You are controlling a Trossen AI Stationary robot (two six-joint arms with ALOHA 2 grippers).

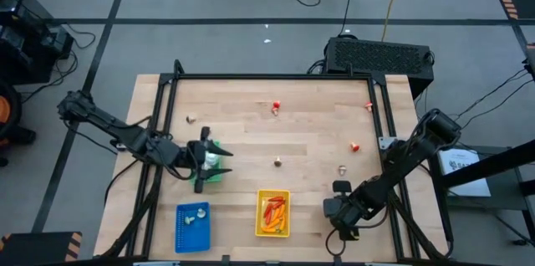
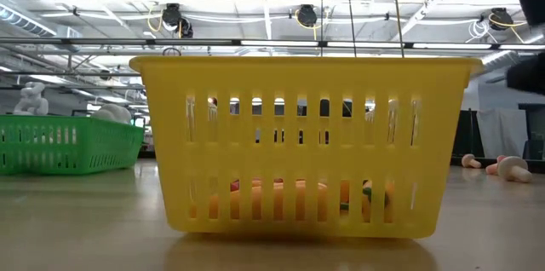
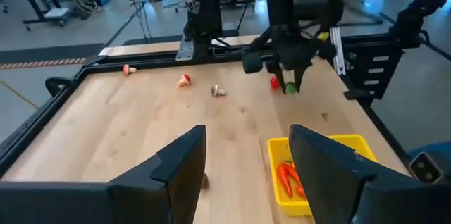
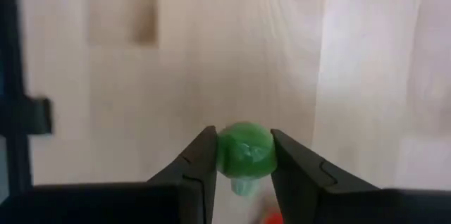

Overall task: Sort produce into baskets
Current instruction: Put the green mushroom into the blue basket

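My right gripper (image 1: 340, 189) hangs off the yellow basket's (image 1: 273, 213) right side, shut on a small green toy vegetable (image 4: 243, 152). The same piece shows in the left wrist view (image 3: 283, 84). My left gripper (image 3: 243, 175) is open and empty over the green basket (image 1: 219, 168) at the table's left. The yellow basket holds orange and red pieces (image 3: 289, 178). The blue basket (image 1: 192, 226) holds pale pieces. Loose pieces lie on the table: red ones (image 1: 275, 107) (image 1: 369, 105) (image 1: 355, 145) and pale ones (image 1: 277, 162) (image 1: 341, 169) (image 1: 191, 118). My right gripper pinches the piece's round green part (image 4: 243, 152) between its two fingers (image 4: 201, 164), one on each side. The fingers come from above, pointing down. The piece is lifted clear of the table, with its pale stem below the green.
A black frame (image 1: 276, 76) runs round the table's far and side edges. The yellow basket fills the low view (image 2: 298, 143), with the green basket (image 2: 68, 143) behind it on the left. Bare wood lies at the table's middle and far part.
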